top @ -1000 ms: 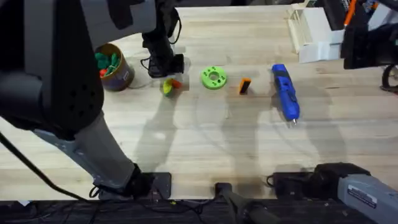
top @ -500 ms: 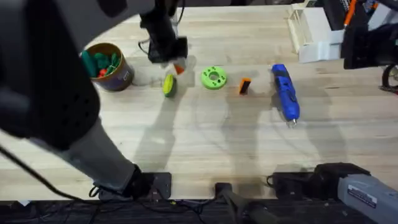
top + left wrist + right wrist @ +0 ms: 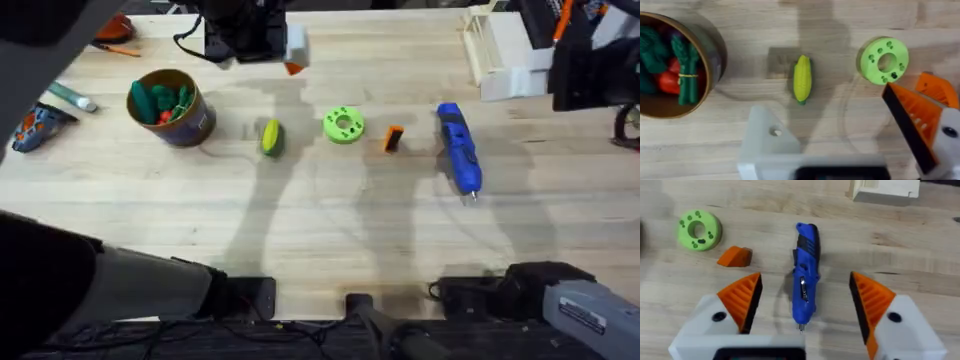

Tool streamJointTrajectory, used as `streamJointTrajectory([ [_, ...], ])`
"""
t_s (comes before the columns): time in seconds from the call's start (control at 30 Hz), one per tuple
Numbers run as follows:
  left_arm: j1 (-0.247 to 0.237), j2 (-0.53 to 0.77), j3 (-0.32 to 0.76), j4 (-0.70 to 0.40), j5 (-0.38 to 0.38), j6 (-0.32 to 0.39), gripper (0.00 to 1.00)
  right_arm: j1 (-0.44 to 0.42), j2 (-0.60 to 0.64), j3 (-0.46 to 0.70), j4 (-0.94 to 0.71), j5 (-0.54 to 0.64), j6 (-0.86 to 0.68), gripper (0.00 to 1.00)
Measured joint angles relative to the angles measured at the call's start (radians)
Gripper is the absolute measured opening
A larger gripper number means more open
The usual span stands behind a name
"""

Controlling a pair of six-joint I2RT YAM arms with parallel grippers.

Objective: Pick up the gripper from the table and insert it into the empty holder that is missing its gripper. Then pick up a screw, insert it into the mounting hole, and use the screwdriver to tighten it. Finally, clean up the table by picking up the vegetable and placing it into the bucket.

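While fingers (image 3: 745, 300) splayed, screwdriver (image 3: 805, 287) lies between.

No text, brand, number or sign is reading clearly anywhere; the label on the bucket (image 3: 190, 126) at the far left is showing too small and blurred to make out.

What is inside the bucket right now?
The bucket holds green toy vegetables and red ones, including a bundled green piece. Whatever lies beneath them is covered. The yellow vegetable lies outside on the table.
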Motion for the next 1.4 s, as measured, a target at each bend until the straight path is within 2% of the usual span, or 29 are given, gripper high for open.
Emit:
streamJointTrajectory([
  [0.03,0.000,0.000,0.000,0.000,-0.010,-0.008,0.877,0.000,0.000,0.000,0.000,0.000,0.000,0.994],
  [0.07,0.000,0.000,0.000,0.000,-0.018,-0.021,0.950,0.000,0.000,0.000,0.000,0.000,0.000,0.994],
  [0.13,0.000,-0.003,0.000,0.000,-0.036,-0.032,0.981,0.000,0.000,0.000,0.000,0.000,0.000,0.994],
  [0.27,0.000,-0.026,0.000,-0.009,-0.057,-0.044,0.985,0.000,0.000,0.000,-0.006,0.000,0.000,0.994],
  [0.33,0.000,-0.087,-0.030,-0.020,-0.075,-0.047,0.985,0.000,0.000,0.000,-0.009,0.000,0.000,0.993],
  [0.57,0.000,-0.308,-0.251,0.029,-0.103,-0.051,0.985,0.000,0.000,0.000,-0.009,0.000,0.000,0.993],
  [0.73,0.000,-0.535,-0.379,0.055,-0.106,-0.054,0.985,0.000,0.000,0.000,-0.009,0.000,0.000,0.993],
  [0.9,0.000,-0.731,-0.399,0.080,-0.106,-0.049,0.985,0.000,0.000,0.000,-0.009,0.000,0.000,0.993],
  [1.03,0.000,-0.833,-0.399,0.102,-0.109,-0.038,0.985,0.000,0.000,0.000,-0.009,0.000,0.000,0.994],
  [1.27,0.000,-0.924,-0.400,0.036,-0.128,-0.030,0.986,0.000,0.000,0.000,-0.009,0.000,0.000,0.993],
  [1.4,0.000,-0.931,-0.400,0.092,-0.195,-0.030,0.986,0.000,0.000,0.000,-0.009,0.000,0.000,0.994],
])
